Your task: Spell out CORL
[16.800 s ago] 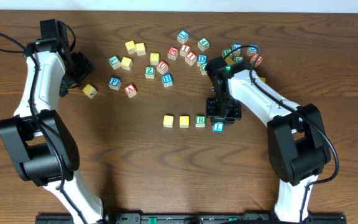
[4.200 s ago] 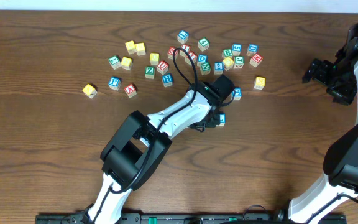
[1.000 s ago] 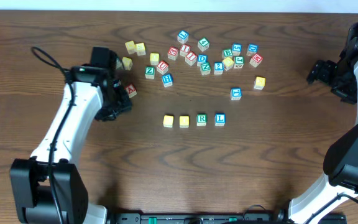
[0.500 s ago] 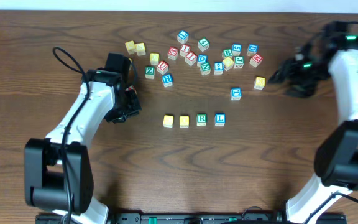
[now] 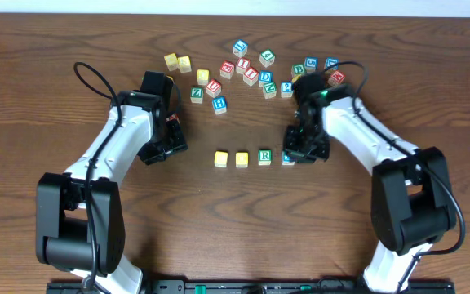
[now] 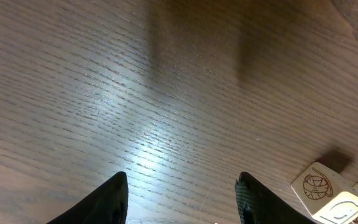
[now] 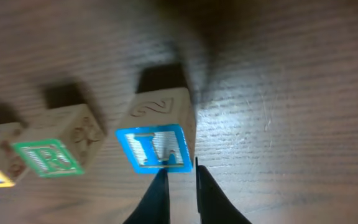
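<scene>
Four cubes stand in a row at the table's middle: two yellow-topped cubes, the green R cube and the blue L cube. The L is partly hidden under my right gripper. In the right wrist view that gripper is shut, its tips at the near edge of the L cube, nothing between them. The R cube stands next to it on the left. My left gripper hangs open over bare wood left of the row, empty.
Several other letter cubes lie scattered along the back, with two yellow ones at the back left. A red cube lies close to the left gripper. A cube with a ball drawing shows right of the left fingers.
My right arm has swung in from the far right to the L cube and its jaws have closed. The left arm has come nearer the row and its jaws have narrowed.
</scene>
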Available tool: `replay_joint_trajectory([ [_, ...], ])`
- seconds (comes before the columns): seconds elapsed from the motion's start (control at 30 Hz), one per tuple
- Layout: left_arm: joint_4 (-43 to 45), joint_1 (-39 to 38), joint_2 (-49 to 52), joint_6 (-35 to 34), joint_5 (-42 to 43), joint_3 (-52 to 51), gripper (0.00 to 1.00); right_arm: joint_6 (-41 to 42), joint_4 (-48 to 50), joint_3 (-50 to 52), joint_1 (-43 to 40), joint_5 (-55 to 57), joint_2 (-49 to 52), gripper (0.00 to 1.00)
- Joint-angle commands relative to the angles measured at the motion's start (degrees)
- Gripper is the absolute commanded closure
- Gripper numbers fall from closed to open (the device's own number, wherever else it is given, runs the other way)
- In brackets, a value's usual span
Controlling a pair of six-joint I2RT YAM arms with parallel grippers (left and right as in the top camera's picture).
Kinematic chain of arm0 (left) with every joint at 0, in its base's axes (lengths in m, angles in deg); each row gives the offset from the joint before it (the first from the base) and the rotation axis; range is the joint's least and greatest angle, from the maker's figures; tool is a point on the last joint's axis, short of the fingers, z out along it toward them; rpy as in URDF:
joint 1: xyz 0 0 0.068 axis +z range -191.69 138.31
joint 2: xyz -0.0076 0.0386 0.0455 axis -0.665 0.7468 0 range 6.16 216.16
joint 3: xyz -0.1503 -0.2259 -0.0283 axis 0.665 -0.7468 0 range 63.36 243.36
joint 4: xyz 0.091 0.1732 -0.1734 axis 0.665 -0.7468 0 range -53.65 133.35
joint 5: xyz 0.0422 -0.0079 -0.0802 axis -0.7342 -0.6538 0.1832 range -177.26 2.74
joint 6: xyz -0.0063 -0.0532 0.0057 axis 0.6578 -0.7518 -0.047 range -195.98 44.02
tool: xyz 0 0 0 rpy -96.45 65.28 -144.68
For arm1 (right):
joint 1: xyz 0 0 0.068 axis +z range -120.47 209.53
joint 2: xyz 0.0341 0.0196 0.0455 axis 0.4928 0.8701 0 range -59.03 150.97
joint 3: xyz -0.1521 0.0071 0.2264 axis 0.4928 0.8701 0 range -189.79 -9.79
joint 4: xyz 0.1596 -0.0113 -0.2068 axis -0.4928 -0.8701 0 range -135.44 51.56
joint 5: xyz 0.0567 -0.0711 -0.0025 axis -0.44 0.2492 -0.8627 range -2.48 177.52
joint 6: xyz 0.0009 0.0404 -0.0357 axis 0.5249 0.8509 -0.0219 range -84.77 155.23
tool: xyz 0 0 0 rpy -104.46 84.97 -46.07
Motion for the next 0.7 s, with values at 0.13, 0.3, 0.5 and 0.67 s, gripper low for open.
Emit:
replay_joint_trajectory([
  [0.13, 0.50, 0.04, 0.33, -0.07, -0.31, -0.28, 0.44, 0.48, -0.04, 0.13, -0.20, 3.17, -0.44, 0.86],
  [0.3, 0.48, 0.04, 0.33, -0.04, -0.31, -0.28, 0.45, -3.93, -0.17, 0.13, -0.57, 5.09, -0.44, 0.99],
  [0.5, 0.72, 0.04, 0.33, -0.04, -0.31, -0.28, 0.44, -8.96, -0.83, 0.13, -1.86, 5.07, -0.44, 0.99],
  [0.67, 0.92, 0.04, 0.33, -0.07, -0.28, -0.28, 0.44, -8.96, -0.70, 0.50, -1.92, 5.16, -0.42, 0.99],
])
